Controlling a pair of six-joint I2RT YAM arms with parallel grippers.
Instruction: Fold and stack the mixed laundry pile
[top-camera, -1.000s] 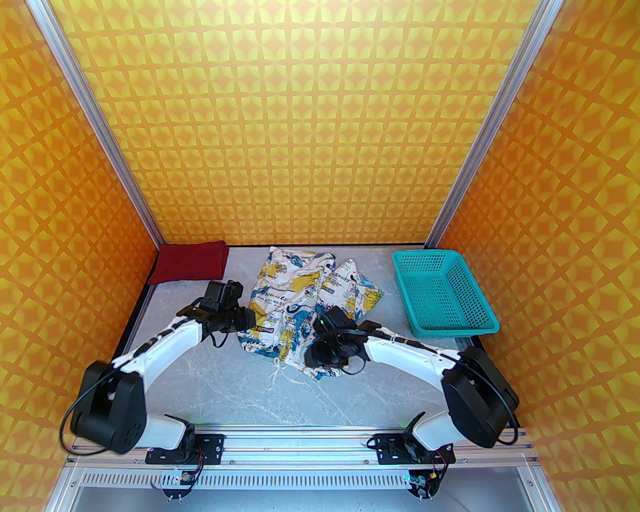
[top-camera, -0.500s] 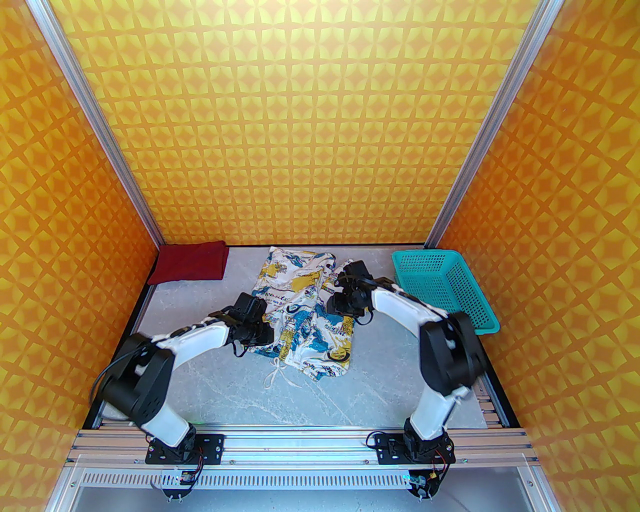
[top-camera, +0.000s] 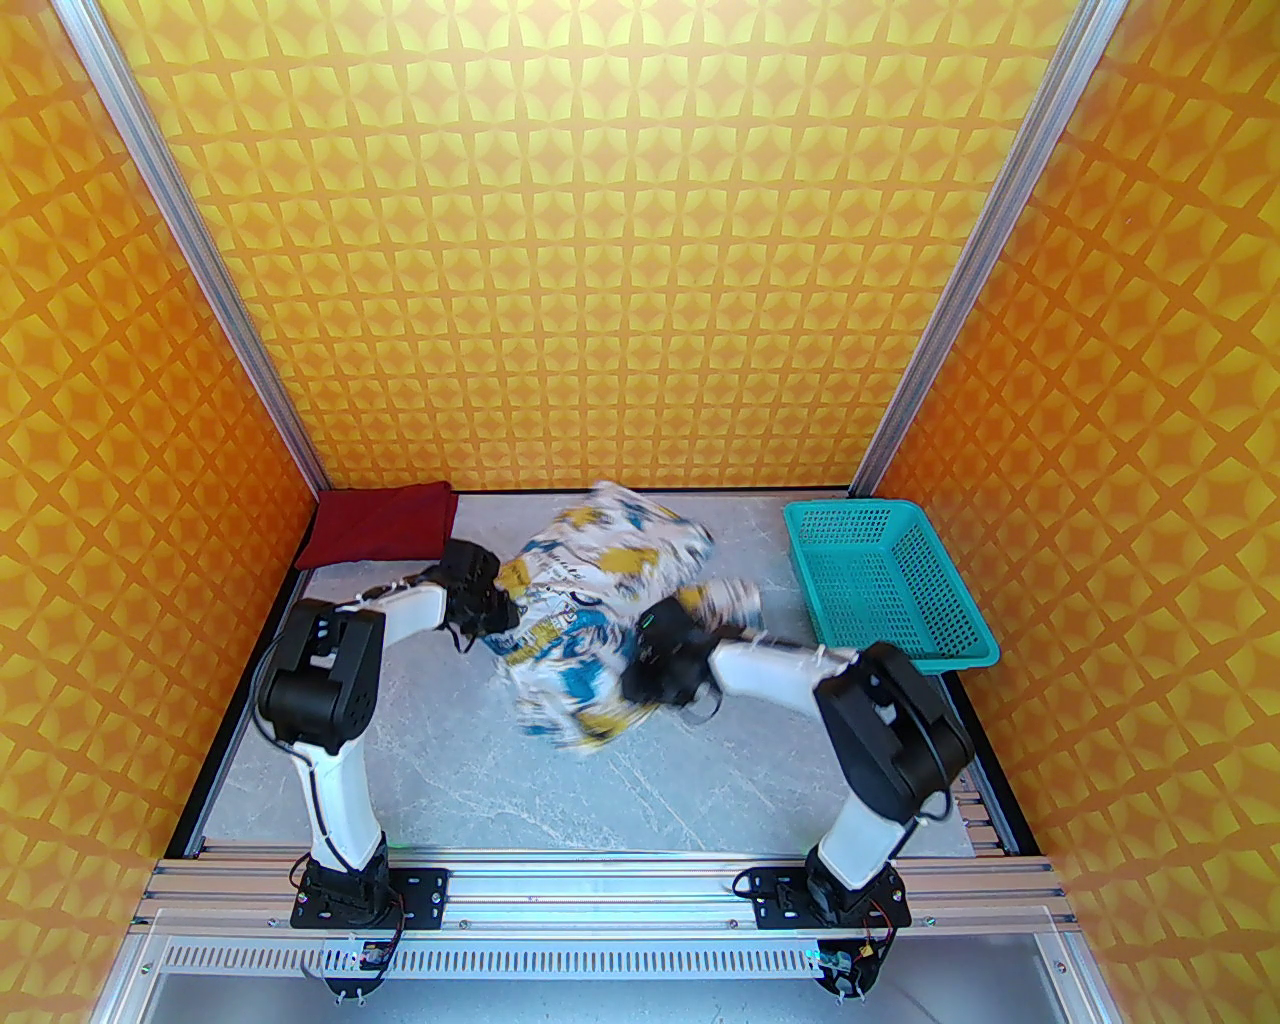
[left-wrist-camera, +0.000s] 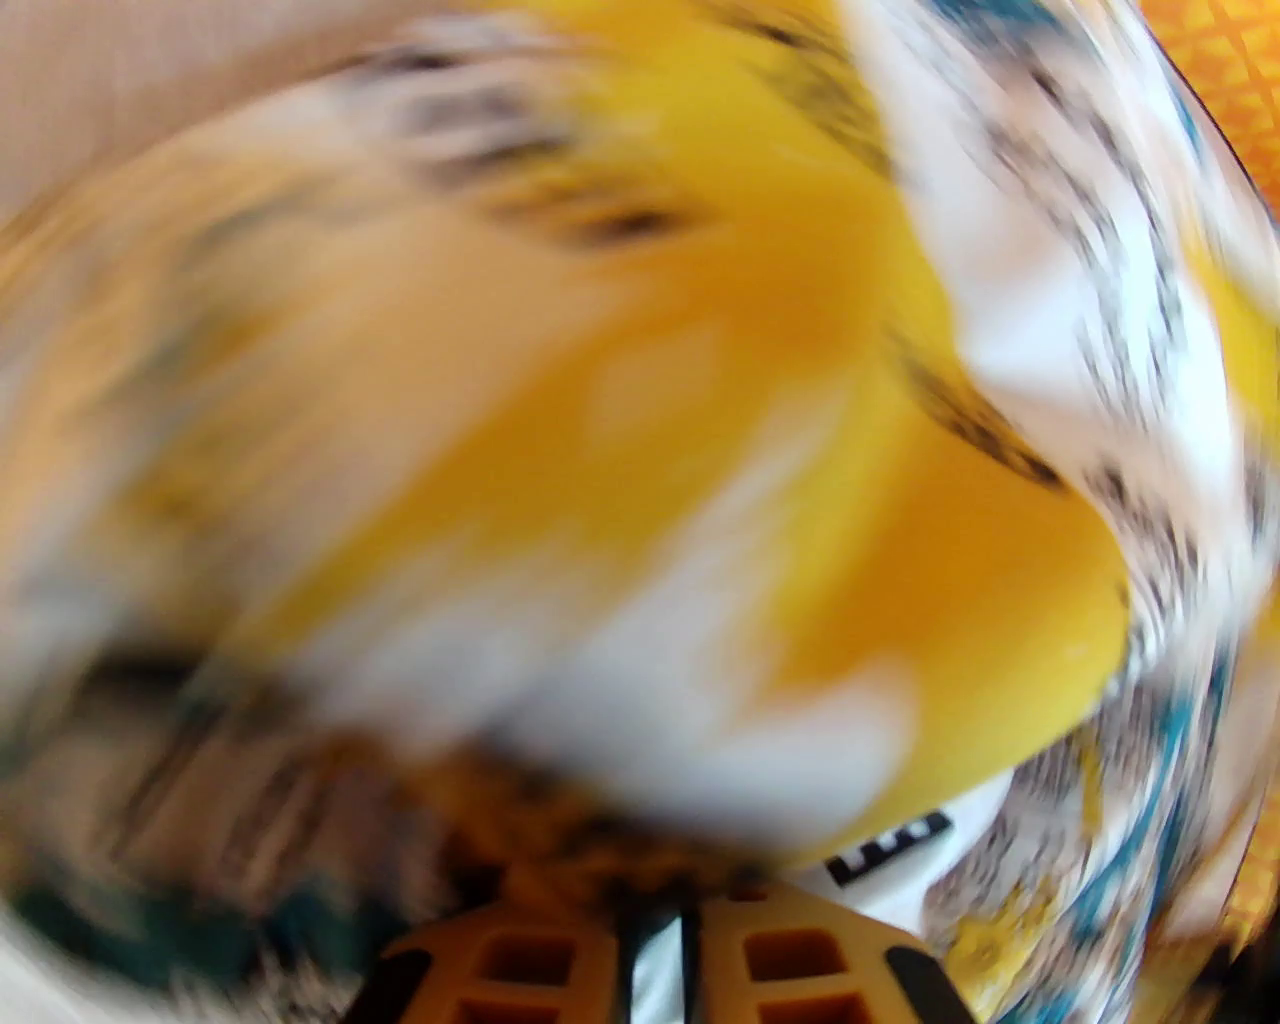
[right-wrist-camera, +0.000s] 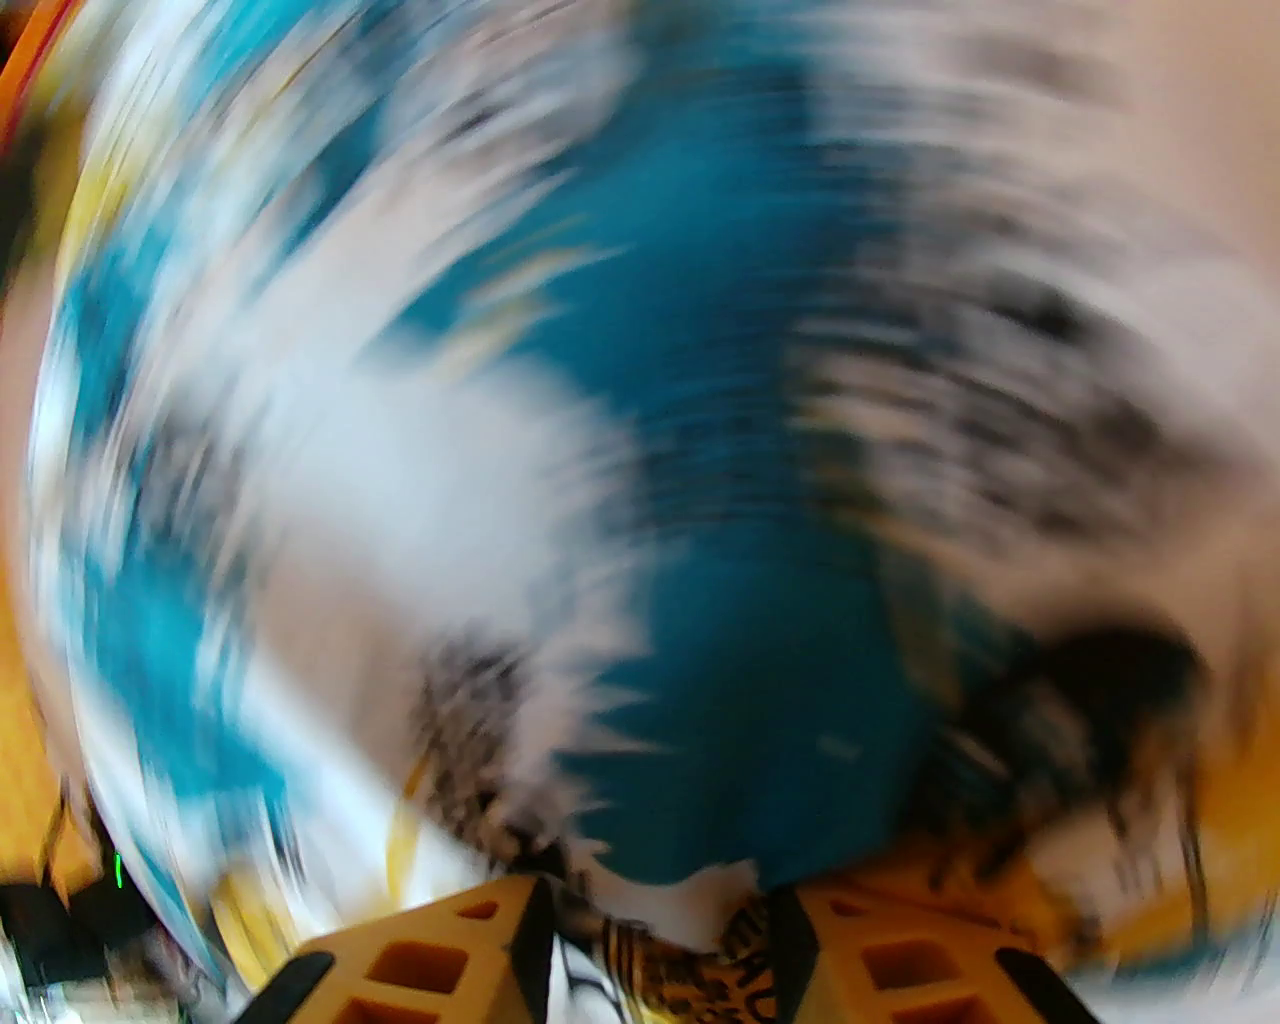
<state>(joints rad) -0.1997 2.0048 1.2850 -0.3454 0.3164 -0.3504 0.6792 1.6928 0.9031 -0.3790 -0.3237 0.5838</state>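
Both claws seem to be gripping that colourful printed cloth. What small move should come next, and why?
The left claw and right claw each pinch the printed garment, which looks bunched between them; I would probably draw them apart next to stretch it flat before folding.

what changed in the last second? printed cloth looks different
The printed garment, spread flat on the table a second ago, is now bunched, lifted and blurred with motion. The left gripper and the right gripper have each closed their jaws on its cloth, and both arms have swung it round. The red T-shirt and the teal basket stayed put.
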